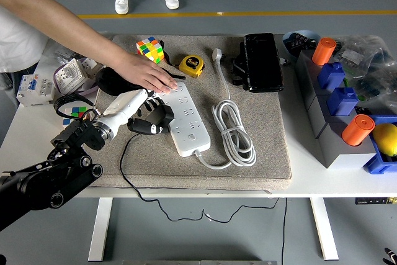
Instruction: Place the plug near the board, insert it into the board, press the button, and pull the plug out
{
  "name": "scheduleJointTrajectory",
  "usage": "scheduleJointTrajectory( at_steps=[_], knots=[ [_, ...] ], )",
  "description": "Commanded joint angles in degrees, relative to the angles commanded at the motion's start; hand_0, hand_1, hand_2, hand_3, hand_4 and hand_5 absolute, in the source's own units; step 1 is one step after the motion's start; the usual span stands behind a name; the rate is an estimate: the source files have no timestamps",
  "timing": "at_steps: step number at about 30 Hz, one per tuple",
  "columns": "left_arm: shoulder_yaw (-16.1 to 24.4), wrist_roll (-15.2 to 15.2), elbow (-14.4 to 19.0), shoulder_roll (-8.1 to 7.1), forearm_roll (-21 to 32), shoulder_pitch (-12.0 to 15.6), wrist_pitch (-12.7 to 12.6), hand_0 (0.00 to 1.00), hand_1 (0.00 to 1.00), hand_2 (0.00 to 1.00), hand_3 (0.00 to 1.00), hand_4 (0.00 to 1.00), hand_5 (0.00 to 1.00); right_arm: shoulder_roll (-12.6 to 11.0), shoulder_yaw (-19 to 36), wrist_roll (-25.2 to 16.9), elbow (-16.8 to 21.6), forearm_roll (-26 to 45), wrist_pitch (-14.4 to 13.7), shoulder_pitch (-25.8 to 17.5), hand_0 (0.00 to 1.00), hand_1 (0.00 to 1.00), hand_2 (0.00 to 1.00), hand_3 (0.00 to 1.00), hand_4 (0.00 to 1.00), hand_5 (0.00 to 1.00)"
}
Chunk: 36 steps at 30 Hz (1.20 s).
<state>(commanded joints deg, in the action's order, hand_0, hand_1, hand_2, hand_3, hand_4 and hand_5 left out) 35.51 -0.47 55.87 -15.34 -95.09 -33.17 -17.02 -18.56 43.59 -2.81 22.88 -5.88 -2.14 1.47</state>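
A white power strip [186,118] lies on the grey mat [260,147], its white cord [234,130] coiled to the right. My left hand [141,107] is shut on a black plug [152,121] and holds it at the strip's left edge, apart from the sockets. The plug's black cable [127,172] trails over the table's front edge. A person's hand [149,74] lies flat on the far end of the strip. My right arm is out of view.
A Rubik's cube [150,48], a yellow tape measure [191,65] and a black case [262,61] lie at the mat's far side. Grey and blue boxes with orange cylinders [358,130] stand at the right. Clutter [68,77] sits at the left.
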Motion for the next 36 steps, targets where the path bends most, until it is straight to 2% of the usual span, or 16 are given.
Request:
scheduleJointTrajectory(
  at_steps=[9, 11, 12, 17, 18, 21, 23, 24, 29, 30, 36],
  knots=[
    [1.6, -0.7, 1.8, -0.36, 0.5, 1.1, -0.3, 0.369, 0.594, 0.640, 0.692, 0.998, 0.368, 0.0, -0.1, 0.0, 0.0, 0.0, 0.0, 0.0, 0.611, 0.670, 0.671, 0.545, 0.825, 0.503],
    [2.5, -2.1, 2.9, -0.56, 1.4, 1.9, -1.8, 0.369, 0.594, 0.640, 0.692, 0.998, 0.368, 0.0, -0.1, 0.0, 0.0, 0.0, 0.0, -0.1, 0.611, 0.670, 0.671, 0.545, 0.825, 0.503],
    [2.9, -2.7, 3.3, -0.63, 1.7, 2.1, -2.4, 0.399, 0.627, 0.679, 0.711, 0.998, 0.448, 0.0, -0.1, 0.0, 0.0, 0.0, 0.0, -0.1, 0.611, 0.670, 0.671, 0.545, 0.825, 0.502],
    [5.5, -7.2, 6.8, -1.44, 3.4, 5.2, -6.4, 0.399, 0.627, 0.679, 0.711, 0.998, 0.448, 0.0, 0.0, 0.0, 0.0, -0.1, 0.1, -0.1, 0.611, 0.670, 0.671, 0.545, 0.825, 0.502],
    [5.8, -8.4, 7.4, -1.69, 4.0, 5.9, -7.4, 0.510, 0.670, 0.714, 0.720, 0.998, 0.555, 0.0, 0.1, -0.1, 0.0, -0.1, 0.1, -0.1, 0.611, 0.670, 0.671, 0.545, 0.826, 0.504],
    [6.2, -11.7, 8.9, -2.50, 5.9, 8.1, -9.2, 0.510, 0.670, 0.714, 0.720, 0.998, 0.555, 0.0, 0.1, -0.1, 0.0, -0.1, 0.1, -0.1, 0.611, 0.670, 0.671, 0.545, 0.826, 0.504],
    [6.1, -12.7, 9.4, -2.88, 6.4, 9.3, -9.5, 0.510, 0.670, 0.714, 0.720, 0.998, 0.555, 0.0, 0.2, -0.1, 0.0, -0.1, 0.1, -0.2, 0.611, 0.670, 0.671, 0.545, 0.826, 0.504],
    [6.0, -13.2, 9.6, -3.05, 6.8, 9.9, -9.7, 0.716, 0.767, 0.782, 0.730, 0.968, 0.577, 0.0, 0.2, 0.0, 0.0, -0.1, 0.1, -0.2, 0.611, 0.670, 0.671, 0.545, 0.826, 0.502],
    [6.2, -15.5, 10.1, -3.11, 7.8, 13.1, -10.1, 0.716, 0.767, 0.782, 0.730, 0.968, 0.577, 0.0, 0.4, -0.1, 0.0, -0.2, 0.1, -0.3, 0.611, 0.670, 0.671, 0.545, 0.826, 0.502],
    [6.2, -15.5, 10.3, -3.04, 7.6, 13.5, -10.1, 0.820, 0.834, 0.836, 0.777, 0.928, 0.581, 0.0, 0.3, -0.1, 0.0, -0.2, 0.2, -0.4, 0.612, 0.670, 0.671, 0.546, 0.826, 0.500],
    [5.6, -14.5, 10.4, -2.63, 6.1, 14.5, -10.1, 0.828, 0.842, 0.843, 0.780, 0.913, 0.575, -0.1, 0.3, -0.1, 0.0, -0.3, 0.2, -0.3, 0.612, 0.670, 0.671, 0.546, 0.826, 0.500]
  ],
)
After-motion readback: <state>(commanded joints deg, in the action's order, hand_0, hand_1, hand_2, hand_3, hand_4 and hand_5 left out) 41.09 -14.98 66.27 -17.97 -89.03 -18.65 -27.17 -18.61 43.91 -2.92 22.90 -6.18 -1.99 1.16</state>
